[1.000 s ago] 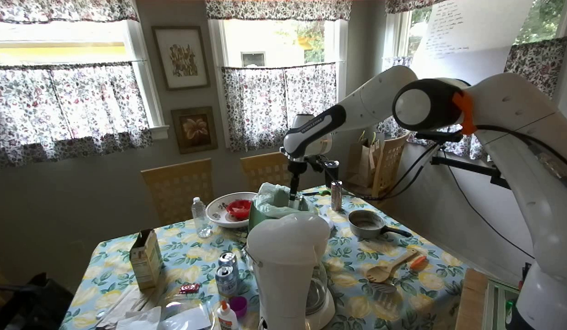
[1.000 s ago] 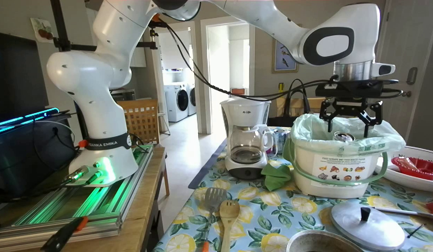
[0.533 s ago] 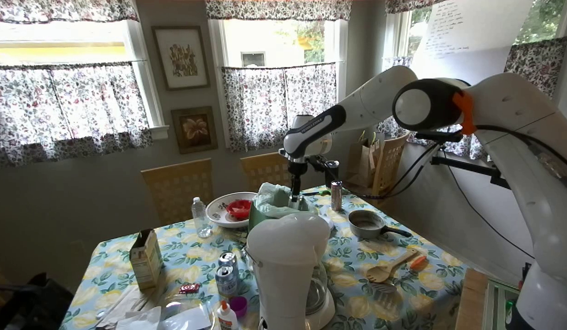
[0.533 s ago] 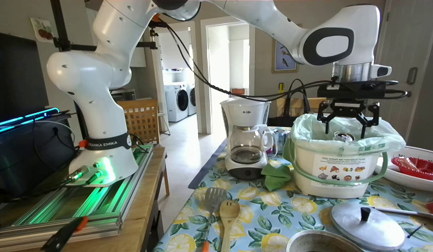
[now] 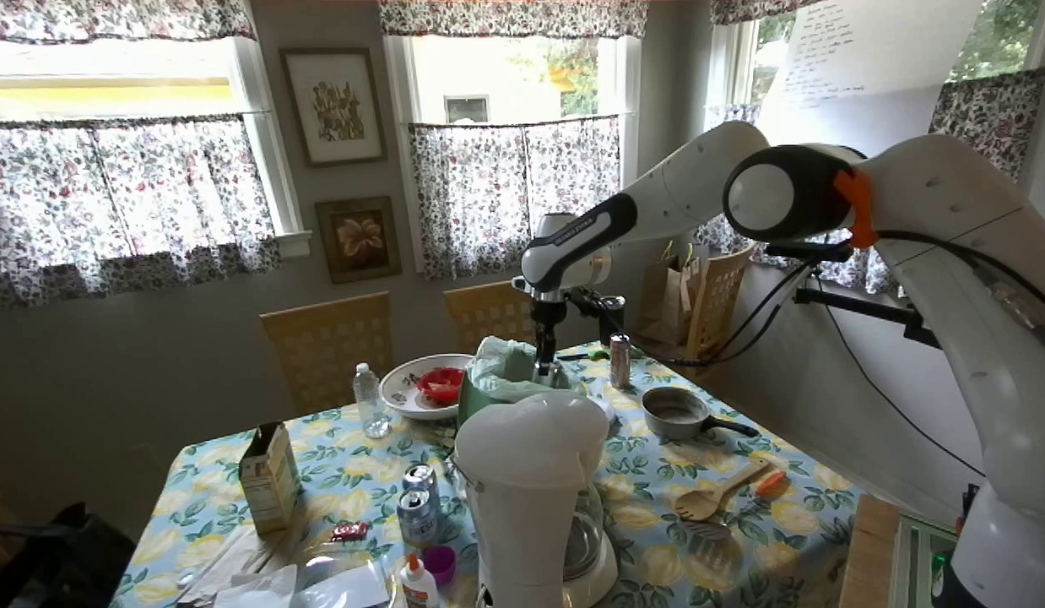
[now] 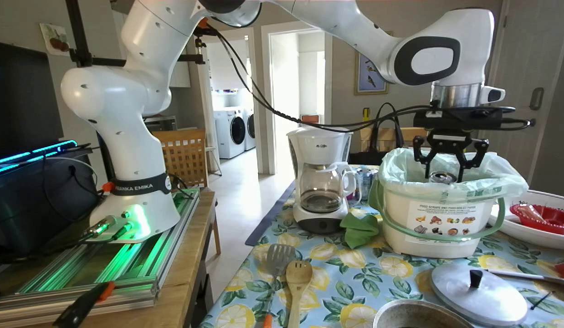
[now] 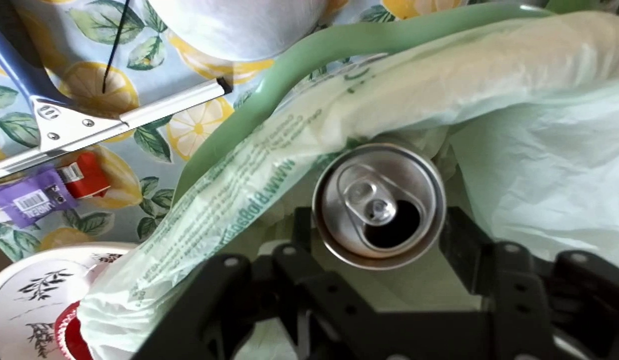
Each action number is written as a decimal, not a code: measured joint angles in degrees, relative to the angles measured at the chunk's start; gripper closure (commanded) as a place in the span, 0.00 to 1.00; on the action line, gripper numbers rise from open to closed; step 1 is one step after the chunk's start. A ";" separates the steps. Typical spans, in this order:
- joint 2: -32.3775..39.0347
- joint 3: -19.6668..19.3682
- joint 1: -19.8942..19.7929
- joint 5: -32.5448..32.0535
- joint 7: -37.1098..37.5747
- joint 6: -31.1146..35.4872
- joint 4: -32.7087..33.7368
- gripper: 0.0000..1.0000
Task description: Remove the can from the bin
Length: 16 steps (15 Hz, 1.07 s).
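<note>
A silver open-topped can stands inside the lined bin, its lid and tab facing up toward the wrist camera. Its top also shows in an exterior view. The bin is white with a green handle and a pale green bag folded over its rim; it also shows in an exterior view. My gripper points down into the bin, one finger on each side of the can near its top. It is closing on the can, also in an exterior view. The can's lower body is hidden.
A white coffee maker stands near the bin. A bowl with a red dish, a bottle, a tall can, a pot and a lid surround it. Two cans stand by the coffee maker.
My gripper has lowered slightly and its fingers are coming together around the can. The can has shifted slightly left in an exterior view. The bin has not moved.
</note>
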 measured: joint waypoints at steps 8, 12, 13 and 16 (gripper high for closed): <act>-0.34 -0.11 0.03 0.20 1.53 -0.01 0.00 0.65; -1.91 -0.14 0.18 0.50 4.51 -0.01 -0.17 0.65; -2.75 -0.20 0.25 0.51 5.37 0.00 -0.50 0.65; -6.70 -0.89 0.61 0.51 8.23 0.19 -2.78 0.65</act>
